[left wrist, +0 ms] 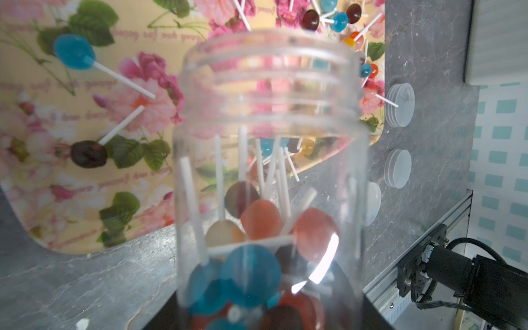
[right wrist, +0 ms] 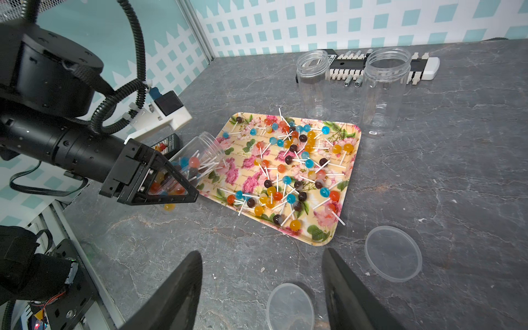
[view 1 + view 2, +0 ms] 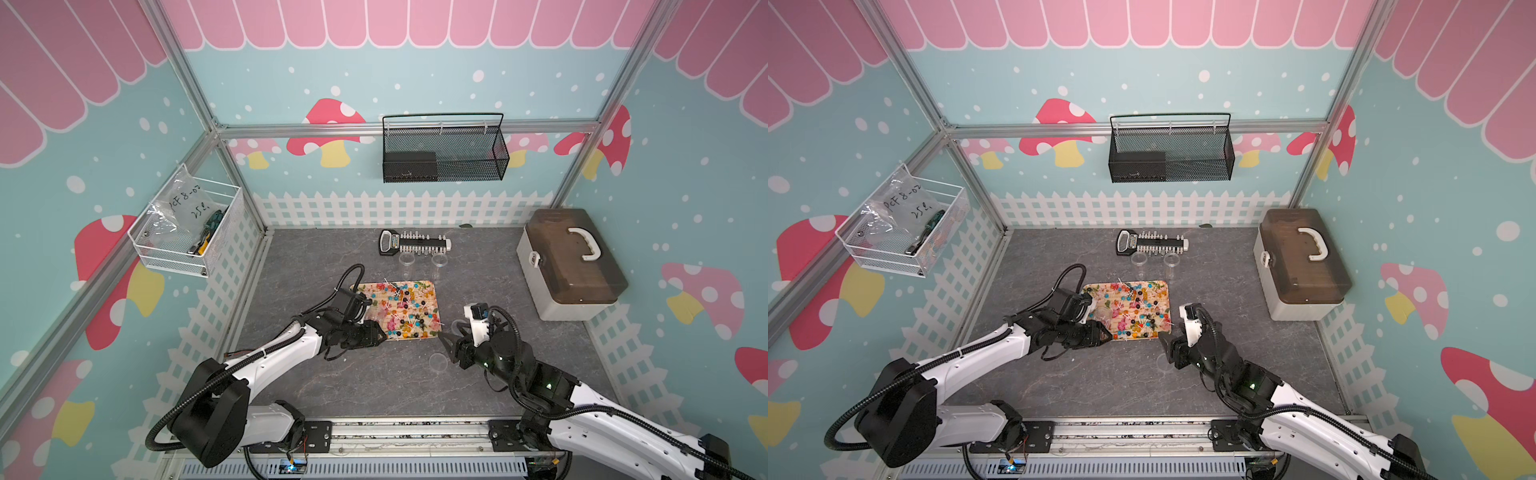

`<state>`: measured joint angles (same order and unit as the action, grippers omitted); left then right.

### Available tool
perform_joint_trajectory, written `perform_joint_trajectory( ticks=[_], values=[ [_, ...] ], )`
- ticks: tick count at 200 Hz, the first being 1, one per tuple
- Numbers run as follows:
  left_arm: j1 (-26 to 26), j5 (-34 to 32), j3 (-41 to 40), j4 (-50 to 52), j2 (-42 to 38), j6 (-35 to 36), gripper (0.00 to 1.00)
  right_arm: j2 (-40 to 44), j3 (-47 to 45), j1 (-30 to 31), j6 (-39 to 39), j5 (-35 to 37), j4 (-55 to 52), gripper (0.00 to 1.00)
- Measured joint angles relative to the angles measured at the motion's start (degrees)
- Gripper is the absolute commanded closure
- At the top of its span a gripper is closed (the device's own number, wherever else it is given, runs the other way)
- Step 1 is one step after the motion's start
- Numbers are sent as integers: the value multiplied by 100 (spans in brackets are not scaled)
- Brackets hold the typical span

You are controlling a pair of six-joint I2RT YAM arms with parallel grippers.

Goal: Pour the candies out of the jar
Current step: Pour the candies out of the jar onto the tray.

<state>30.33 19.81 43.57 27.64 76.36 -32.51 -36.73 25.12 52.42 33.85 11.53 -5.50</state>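
Pouring under way: the left hand (image 2: 183,183) grips the jar (image 2: 200,154), tilted with its mouth over the tray's (image 2: 315,233) left edge; many candies (image 2: 288,168) lie spread on the tray, a cluster is not yet out of the jar, and the right hand (image 2: 263,253) hangs wide, empty.

Open tabletop (image 2: 243,245) before the tray (image 2: 320,233); left tool (image 2: 185,180) and jar (image 2: 205,148) at its left end, lids (image 2: 393,253) right, empty jars (image 2: 383,94) behind.

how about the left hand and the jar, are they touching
Touching. The right wrist view shows the left hand closed on the jar, pinching its clear sides.
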Motion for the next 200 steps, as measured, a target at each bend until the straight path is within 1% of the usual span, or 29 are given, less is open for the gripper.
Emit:
perform_joint_trajectory(
  ticks=[35,58,115,137,170,200],
  values=[
    [-74,2,531,643,520,284,54,0,-2,0,-170,-52,96,35],
    [-107,-7,876,1167,861,476,54,-166,-2,-7,-297,-125,295,35],
    [-107,-85,1904,2249,1574,970,55,-1137,0,-31,-651,-352,992,35],
    [-107,-151,2175,2645,1867,1202,55,-1425,2,-33,-737,-507,1215,35],
    [-107,-407,2542,3307,2177,1543,56,-1602,2,-59,-802,-669,1416,35],
    [-105,-892,2922,3877,2328,1853,57,-1604,2,-81,-767,-691,1617,35]
  ],
)
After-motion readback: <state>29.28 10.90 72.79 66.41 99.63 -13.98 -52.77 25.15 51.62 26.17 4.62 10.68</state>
